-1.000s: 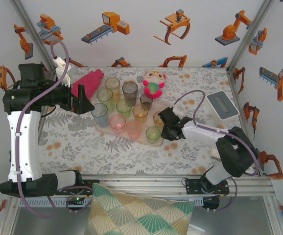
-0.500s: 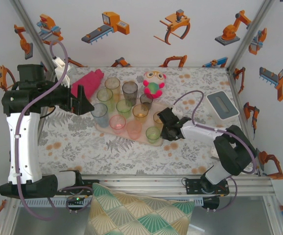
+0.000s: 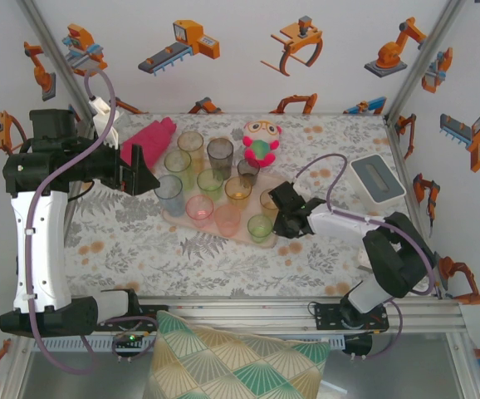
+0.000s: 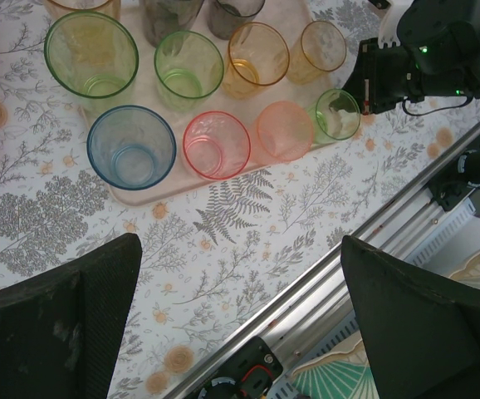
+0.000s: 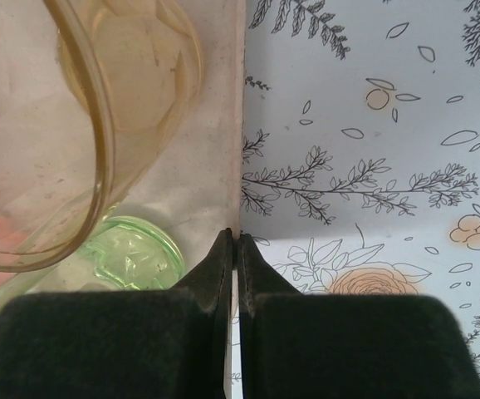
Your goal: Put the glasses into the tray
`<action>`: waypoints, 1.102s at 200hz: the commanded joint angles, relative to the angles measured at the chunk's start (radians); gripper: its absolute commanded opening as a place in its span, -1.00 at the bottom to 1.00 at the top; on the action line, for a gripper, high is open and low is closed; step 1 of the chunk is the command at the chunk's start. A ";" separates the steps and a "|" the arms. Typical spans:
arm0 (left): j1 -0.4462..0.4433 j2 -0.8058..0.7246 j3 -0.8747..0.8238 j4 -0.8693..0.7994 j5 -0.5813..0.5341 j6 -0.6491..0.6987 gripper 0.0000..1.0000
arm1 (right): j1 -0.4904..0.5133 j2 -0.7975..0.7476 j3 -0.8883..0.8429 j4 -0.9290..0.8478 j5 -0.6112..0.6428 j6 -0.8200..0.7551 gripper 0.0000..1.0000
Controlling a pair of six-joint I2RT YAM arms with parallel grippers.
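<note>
The beige-pink tray (image 3: 242,238) lies mid-table and carries several tinted glasses, among them a blue one (image 3: 169,191), a pink one (image 3: 198,208) and a small green one (image 3: 259,226). My right gripper (image 3: 276,221) sits low at the tray's right edge, beside the green glass and an amber glass (image 3: 269,202). In the right wrist view its fingertips (image 5: 237,239) meet on the line of the tray's rim (image 5: 238,166), shut, with the green glass (image 5: 132,253) just to their left. My left gripper (image 3: 147,176) hovers wide open above the tray's left end and holds nothing (image 4: 240,316).
A red-green plush toy (image 3: 261,141) stands behind the tray and a magenta cloth (image 3: 150,135) lies at the back left. A grey-white box (image 3: 377,177) sits at the right. The metal rail (image 4: 364,249) runs along the table's near edge.
My right gripper's jaws have closed at the tray's right edge, and it has not moved sideways. The left arm and the glasses have stayed where they were.
</note>
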 commanded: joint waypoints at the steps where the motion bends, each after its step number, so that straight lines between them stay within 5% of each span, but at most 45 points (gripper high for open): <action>1: 0.002 -0.014 0.002 0.000 0.008 -0.005 0.94 | -0.029 -0.019 -0.024 -0.041 0.059 -0.040 -0.98; 220: 0.011 -0.022 0.006 -0.004 0.002 -0.007 0.94 | -0.259 -0.086 -0.028 -0.106 0.027 -0.219 -0.98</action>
